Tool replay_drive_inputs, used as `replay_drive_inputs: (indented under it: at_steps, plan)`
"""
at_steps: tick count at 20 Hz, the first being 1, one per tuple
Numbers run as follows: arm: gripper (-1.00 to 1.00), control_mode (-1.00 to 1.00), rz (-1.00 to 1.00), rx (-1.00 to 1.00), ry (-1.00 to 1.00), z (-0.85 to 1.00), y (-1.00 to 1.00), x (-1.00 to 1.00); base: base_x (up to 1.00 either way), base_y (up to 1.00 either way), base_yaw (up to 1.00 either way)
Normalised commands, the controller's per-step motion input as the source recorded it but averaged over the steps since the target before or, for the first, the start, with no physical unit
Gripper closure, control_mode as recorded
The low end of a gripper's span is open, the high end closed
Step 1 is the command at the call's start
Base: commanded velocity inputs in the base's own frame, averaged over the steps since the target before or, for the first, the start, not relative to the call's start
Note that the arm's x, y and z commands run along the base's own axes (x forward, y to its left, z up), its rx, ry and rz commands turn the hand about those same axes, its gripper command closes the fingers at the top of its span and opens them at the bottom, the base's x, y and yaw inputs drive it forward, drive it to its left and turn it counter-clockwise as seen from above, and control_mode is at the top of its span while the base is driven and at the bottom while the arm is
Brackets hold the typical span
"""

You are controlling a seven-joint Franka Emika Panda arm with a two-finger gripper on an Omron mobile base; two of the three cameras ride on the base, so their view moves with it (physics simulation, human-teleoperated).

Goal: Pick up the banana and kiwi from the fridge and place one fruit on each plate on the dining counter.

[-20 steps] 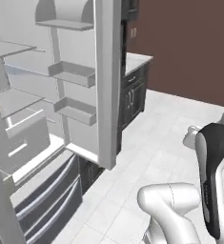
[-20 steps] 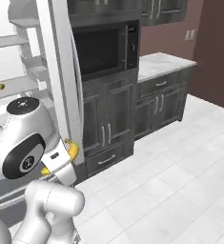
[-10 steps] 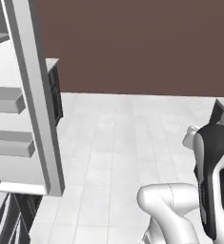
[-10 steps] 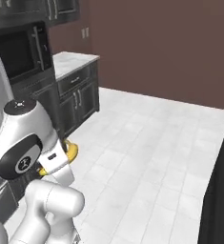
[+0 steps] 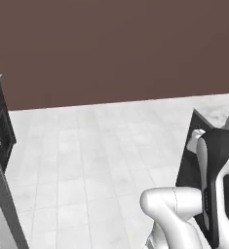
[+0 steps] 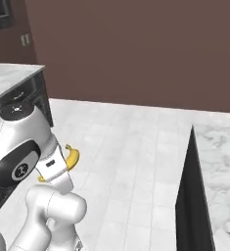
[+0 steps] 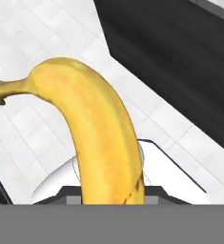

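The bright-yellow curved banana [image 7: 104, 133] sits in the gripper [image 6: 57, 169], rising from between the fingers in the hand view with its brown stem tip pointing off to the upper left of that view. The finger tips show on either side of the fruit, and they are drawn together and clamped on the banana's lower body. In the right base view a short yellow arc of the fruit pokes out beside the white forearm, held close to the robot's body and well above the pale tiled floor [image 5: 96, 160].

As for handling, the banana looks light and fairly firm, though its skin would likely bruise under hard squeezing. The smooth, rounded peel could let it pivot in a two-finger grip (its curve puts much of its length off to one side of the clamp). A hold across the thick middle, as here, seems the safest place; gripping near the stem would probably let it swing.

Beyond the fruit stands the dining counter with the white grey-veined marble top [image 6: 219, 162] and dark base, off to the robot's right. A dark-cabinet wall counter [image 6: 23, 93] stands at the left, against the plain brown wall [image 5: 111, 48].
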Motion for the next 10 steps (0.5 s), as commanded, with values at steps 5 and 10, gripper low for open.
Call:
replay_drive_inputs:
  at_steps: [5,10]
  plan:
    - [1.00,1.00,0.00,0.00,0.00,0.00,0.00,0.00,0.76,0.37,-0.69]
    - [1.00,1.00,0.00,0.00,0.00,0.00,0.00,0.00,0.75,0.69,-0.65]
